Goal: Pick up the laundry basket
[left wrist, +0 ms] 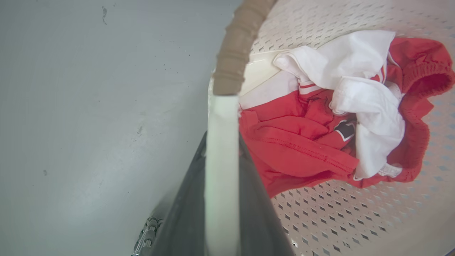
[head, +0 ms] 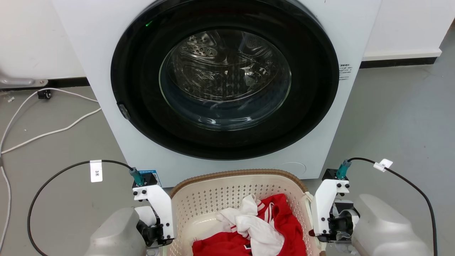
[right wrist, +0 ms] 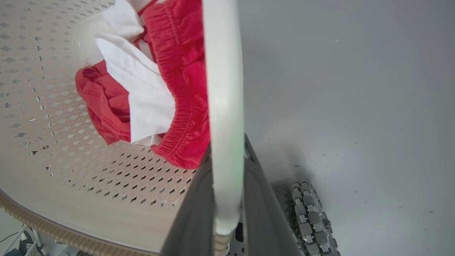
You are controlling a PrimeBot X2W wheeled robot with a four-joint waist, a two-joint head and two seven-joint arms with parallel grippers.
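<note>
The laundry basket [head: 234,175], cream perforated plastic with a brown woven-look rim, sits low in the head view in front of the washing machine, between my two arms. It holds red and white clothes [head: 254,227]. In the left wrist view my left gripper [left wrist: 222,142] is shut on the basket's white side handle [left wrist: 222,117], whose end meets the brown rim [left wrist: 236,46]. In the right wrist view my right gripper [right wrist: 227,149] is shut on the other white handle [right wrist: 224,78]. In the head view the left gripper [head: 158,233] and right gripper [head: 328,227] flank the basket, with their fingertips hidden.
A white washing machine [head: 99,53] with a shut round glass door [head: 224,80] stands right behind the basket. A white cable [head: 46,133] lies on the grey floor at left. Black cables [head: 53,177] loop off both wrists. My base's roller wheel [right wrist: 312,213] is below the right handle.
</note>
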